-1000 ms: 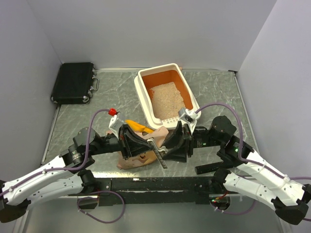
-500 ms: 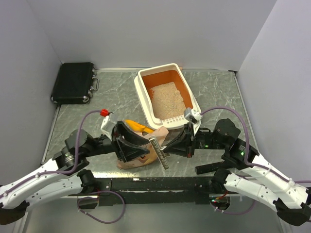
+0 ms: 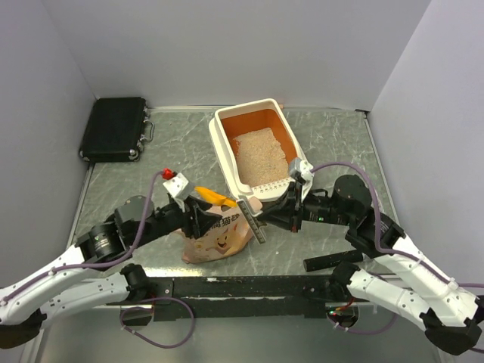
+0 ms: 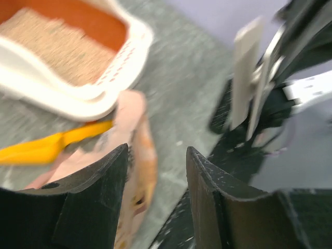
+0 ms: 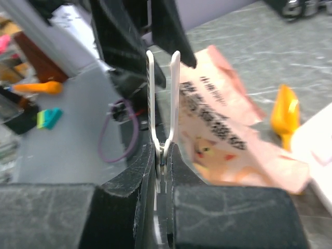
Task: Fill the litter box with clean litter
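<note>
I see the litter box (image 3: 221, 145) (cream outside, orange inside) sitting upright, slotted rim at its near end; clean litter (image 3: 257, 157), pale beige, covers its nearer floor.

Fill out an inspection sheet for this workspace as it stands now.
Surface: grey marbled table; damage nothing seen.
Job's things: litter box upright at the far middle; clean litter covers part of its orange floor.
Clutter: peach-pink bag lying near the arms; yellow scoop between bag and box; black case closed, far left corner.
Grippers: left gripper open and empty, by the bag; right gripper shut on a sealing clip.
Cables: purple cables loop off both arms; snags nothing seen.
Surroundings: plain pale walls on three sides; tools and other loose things beyond the table's front edge.
</note>
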Motion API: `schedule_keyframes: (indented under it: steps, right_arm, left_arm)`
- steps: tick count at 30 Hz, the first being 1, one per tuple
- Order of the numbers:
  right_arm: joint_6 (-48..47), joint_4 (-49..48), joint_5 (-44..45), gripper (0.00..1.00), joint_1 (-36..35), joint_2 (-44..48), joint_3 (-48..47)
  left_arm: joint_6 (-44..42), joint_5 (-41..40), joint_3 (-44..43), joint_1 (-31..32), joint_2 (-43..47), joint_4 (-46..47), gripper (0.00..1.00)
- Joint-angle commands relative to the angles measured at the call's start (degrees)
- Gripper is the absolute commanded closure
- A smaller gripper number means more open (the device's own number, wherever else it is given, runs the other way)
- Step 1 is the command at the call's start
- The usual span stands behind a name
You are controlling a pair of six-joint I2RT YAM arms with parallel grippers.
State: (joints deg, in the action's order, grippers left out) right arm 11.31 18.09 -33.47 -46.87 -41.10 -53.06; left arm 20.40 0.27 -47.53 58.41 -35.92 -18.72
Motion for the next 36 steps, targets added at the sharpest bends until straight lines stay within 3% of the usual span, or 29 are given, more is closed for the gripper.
schedule_keyframes:
  steps: [1, 4, 6, 12, 20, 25, 27, 28, 29, 30, 32, 36]
  right_arm:
    - [-5.2, -4.7, -6.1, 1.0, 8.2, -2.1, -2.7]
    - [-2.5, -8.6, -19.9, 1.0, 18.4, -5.6, -3.0]
    - [-0.4, -15.8, -28.6, 1.0, 21.3, -7.2, -1.5]
    - [-3.0, -20.6, -37.1, 1.0, 21.8, -12.0, -1.3]
    - [-4.2, -21.7, -40.0, 1.0, 21.6, -16.7, -3.3]
    - [-4.1, -23.3, -41.3, 1.0, 21.7, -19.5, -3.8]
    - [-4.2, -24.8, -41.7, 1.0, 21.8, -20.1, -3.1]
    - [-4.5, -25.2, -42.0, 1.0, 21.8, -20.2, -2.8]
    - [-4.8, -25.1, -42.2, 1.0, 21.8, -20.3, -2.8]
    - [-5.5, -25.3, -42.5, 1.0, 21.8, -20.7, -2.6]
    - [-5.4, -26.8, -42.9, 1.0, 22.2, -20.6, -1.0]
    - [1.7, -41.9, -45.2, 1.0, 23.9, -20.8, 4.3]
  left_arm:
    - [-7.6, -8.9, -2.9, -0.1, -2.5, -7.7, 0.46]
    - [-10.8, -8.5, -2.6, -0.1, -4.0, -10.5, 0.45]
    - [-12.1, -8.7, -2.5, -0.1, -6.0, -12.9, 0.46]
    - [-13.1, -7.3, -0.8, -0.1, -9.1, -13.4, 0.44]
    - [-14.1, -4.0, -1.1, 0.0, -12.8, -14.2, 0.42]
    - [-14.4, -2.8, -1.1, -0.1, -16.5, -14.9, 0.46]
    - [-14.9, -1.9, -0.3, -0.1, -17.3, -14.0, 0.55]
    - [-15.0, -1.9, 1.0, -0.1, -17.4, -13.5, 0.64]
    - [-15.0, -1.7, 1.6, -0.1, -17.7, -12.5, 0.87]
    - [-15.1, -1.8, 0.5, -0.2, -18.0, -13.6, 0.96]
    - [-15.2, -2.0, 0.5, -0.2, -18.0, -13.7, 0.99]
    - [-16.9, -0.7, 1.7, -0.2, -16.1, -11.3, 0.99]
